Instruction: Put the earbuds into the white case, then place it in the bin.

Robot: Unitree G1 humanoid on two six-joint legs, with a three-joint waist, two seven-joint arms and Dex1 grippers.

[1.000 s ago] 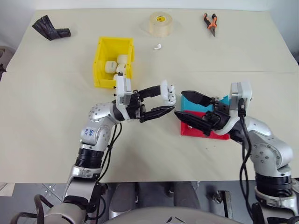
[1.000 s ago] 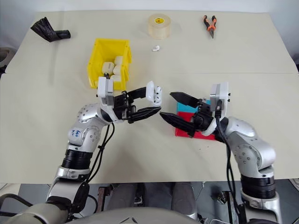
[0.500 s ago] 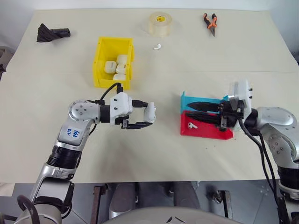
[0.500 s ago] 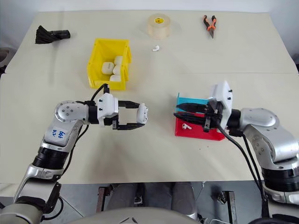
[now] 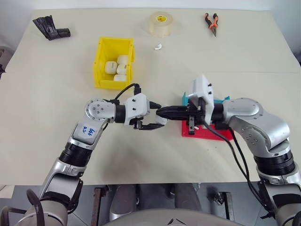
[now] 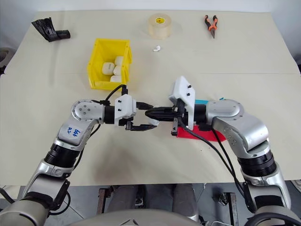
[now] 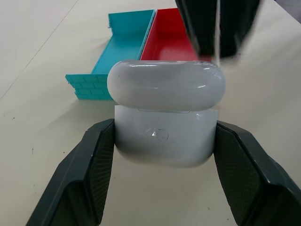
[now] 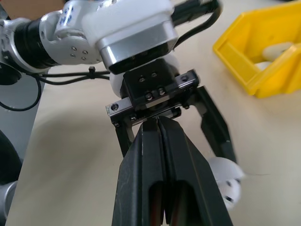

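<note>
The white case (image 7: 165,117) is held clamped in the left gripper (image 5: 157,121), and the right gripper (image 5: 162,112), wide a second ago, has been brought across from the red tray (image 5: 209,132) and pinched shut at the case lid, presumably seating an earbud. The bin (image 5: 114,67), already holding several cases, lies beyond the left arm with nothing across the way; one earbud (image 5: 158,46) is left near the tape roll (image 5: 161,24).

Cream table (image 5: 56,150), yellow bin (image 5: 114,62), tape roll (image 5: 161,24), pliers (image 5: 211,23), lone earbud (image 5: 158,46), black object (image 5: 49,27), trays (image 5: 207,132)

Yellow bin (image 5: 104,66), white case (image 7: 165,117), brick-patterned teal tray (image 7: 123,52).
</note>
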